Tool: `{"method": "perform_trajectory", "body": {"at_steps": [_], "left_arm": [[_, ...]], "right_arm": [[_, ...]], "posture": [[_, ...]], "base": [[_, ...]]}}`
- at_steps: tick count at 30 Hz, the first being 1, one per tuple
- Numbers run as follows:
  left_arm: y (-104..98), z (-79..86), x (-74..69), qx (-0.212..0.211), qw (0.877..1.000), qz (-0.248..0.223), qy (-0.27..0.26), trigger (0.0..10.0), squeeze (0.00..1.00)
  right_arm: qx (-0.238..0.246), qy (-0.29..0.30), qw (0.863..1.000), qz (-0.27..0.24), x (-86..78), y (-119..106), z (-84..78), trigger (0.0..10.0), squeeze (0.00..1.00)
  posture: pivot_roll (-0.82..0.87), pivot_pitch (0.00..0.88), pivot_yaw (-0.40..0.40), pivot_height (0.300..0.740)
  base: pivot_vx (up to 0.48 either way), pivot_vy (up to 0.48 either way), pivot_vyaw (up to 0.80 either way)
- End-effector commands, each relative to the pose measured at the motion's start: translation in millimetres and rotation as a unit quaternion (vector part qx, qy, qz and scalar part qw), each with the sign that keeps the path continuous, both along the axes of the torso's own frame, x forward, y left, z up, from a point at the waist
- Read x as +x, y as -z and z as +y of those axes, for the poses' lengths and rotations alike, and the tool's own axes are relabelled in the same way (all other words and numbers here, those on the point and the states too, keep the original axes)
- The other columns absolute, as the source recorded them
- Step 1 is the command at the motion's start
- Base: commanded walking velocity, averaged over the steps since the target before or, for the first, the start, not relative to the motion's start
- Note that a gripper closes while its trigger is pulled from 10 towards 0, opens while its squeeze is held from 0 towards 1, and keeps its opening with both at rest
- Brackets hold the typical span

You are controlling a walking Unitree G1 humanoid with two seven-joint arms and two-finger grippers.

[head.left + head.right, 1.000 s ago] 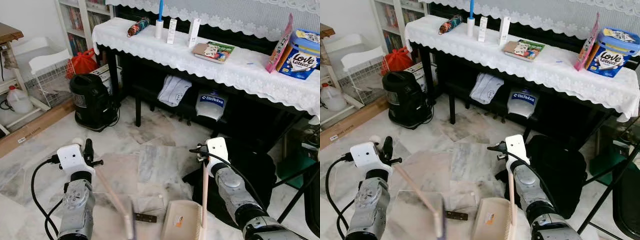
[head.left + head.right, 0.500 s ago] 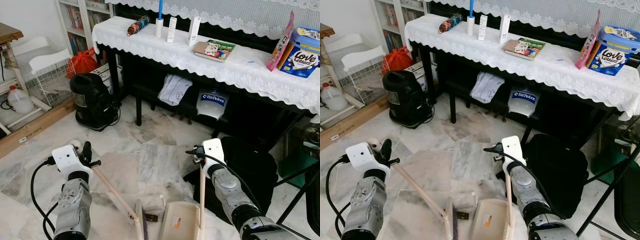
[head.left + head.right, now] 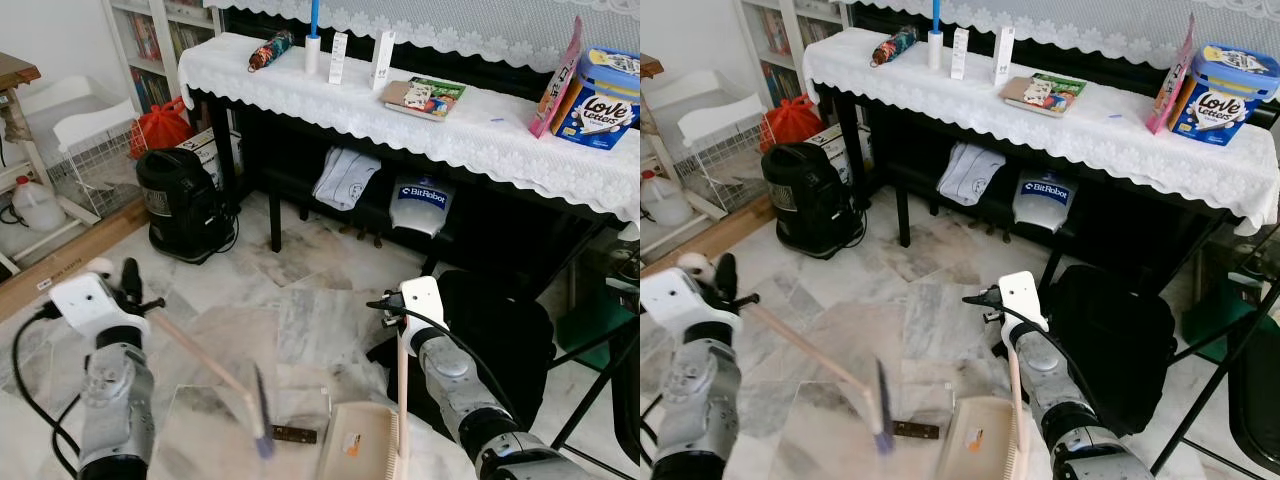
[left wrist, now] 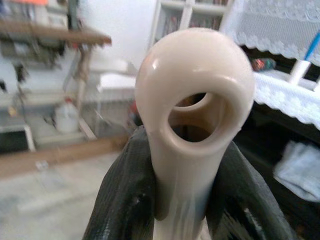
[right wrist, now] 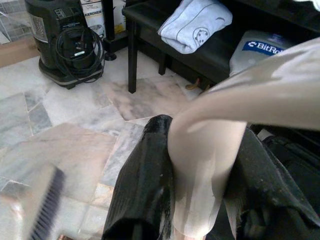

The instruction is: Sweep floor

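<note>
My left gripper (image 3: 133,292) is shut on the looped top end of a beige broom handle (image 4: 194,102). The handle slants down to the blurred dark broom head (image 3: 260,415), just above the marble floor. A small dark brown piece (image 3: 293,434) lies on the floor between the broom head and the beige dustpan (image 3: 358,452). The dustpan stands on the floor at the bottom centre. My right gripper (image 3: 392,308) is shut on the dustpan's long upright handle (image 5: 200,165), with a black finger (image 5: 145,185) on each side.
A black vacuum cleaner (image 3: 180,205) stands at the left by a long table with a white lace cloth (image 3: 470,135). A black bag (image 3: 505,330) lies just right of my right arm. A white wire basket (image 3: 85,150) and black chair legs (image 3: 600,400) flank the floor.
My left arm has swung left, pulling the broom head back from the dustpan's mouth. The brown piece stays on the floor. The right gripper and dustpan have barely moved.
</note>
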State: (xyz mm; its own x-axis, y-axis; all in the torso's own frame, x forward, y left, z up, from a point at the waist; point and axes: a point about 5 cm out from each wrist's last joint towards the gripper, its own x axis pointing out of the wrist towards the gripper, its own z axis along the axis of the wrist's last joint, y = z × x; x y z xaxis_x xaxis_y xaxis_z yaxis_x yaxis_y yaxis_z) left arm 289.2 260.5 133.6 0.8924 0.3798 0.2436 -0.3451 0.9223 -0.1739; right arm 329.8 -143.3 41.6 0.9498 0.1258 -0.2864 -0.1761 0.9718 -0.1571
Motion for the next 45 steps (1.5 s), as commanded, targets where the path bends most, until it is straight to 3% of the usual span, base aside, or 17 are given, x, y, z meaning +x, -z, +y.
{"method": "perform_trajectory", "body": {"at_steps": [1,9,17,22,28,34,39,45], "left_arm": [[-19.1,0.6,3.9,0.026,0.999,-0.036,-0.005,10.0,0.00],[-35.6,2.7,3.3,0.064,0.996,-0.062,-0.021,10.0,0.00],[-19.6,-2.6,1.2,0.120,0.992,-0.024,-0.016,10.0,0.00],[-13.7,-5.6,1.7,0.117,0.993,-0.014,-0.016,10.0,0.00],[-8.7,-10.1,3.4,0.114,0.993,-0.005,-0.005,10.0,0.00],[-0.5,-20.1,6.6,0.107,0.994,0.017,0.028,10.0,0.00],[10.2,-26.5,11.0,0.111,0.990,0.063,0.060,10.0,0.00],[14.4,-31.6,12.2,0.107,0.989,0.073,0.078,10.0,0.00]], "right_arm": [[0.006,0.000,1.000,-0.011,2.9,-4.9,1.3,10.0,0.00],[0.004,0.000,1.000,-0.008,3.1,-4.5,-0.9,10.0,0.00],[-0.015,-0.011,1.000,-0.022,7.9,-12.9,-6.9,10.0,0.00],[-0.036,-0.003,0.999,-0.023,7.9,-13.8,-18.1,10.0,0.00],[-0.044,-0.009,0.999,-0.023,6.5,-12.9,-18.5,10.0,0.00],[-0.039,-0.011,0.999,-0.011,2.9,-6.4,-14.9,10.0,0.00],[-0.031,-0.019,0.999,-0.003,1.8,-3.2,-4.9,10.0,0.00],[-0.027,-0.025,0.999,-0.004,2.6,-4.0,0.3,10.0,0.00]], "posture": [[0.02,0.030,-0.006,0.740],[0.04,0.035,-0.016,0.740],[0.01,0.059,-0.043,0.740],[0.00,0.065,-0.052,0.740],[0.00,0.069,-0.061,0.740],[0.00,0.071,-0.063,0.740],[0.02,0.076,-0.063,0.740],[0.02,0.088,-0.061,0.740]], "base": [[0.000,0.000,0.00],[0.000,0.000,0.00],[0.000,0.000,0.00],[0.000,0.000,0.00],[0.000,0.000,0.00],[0.000,0.000,0.00],[0.000,0.000,0.00],[0.000,0.000,0.00]]}}
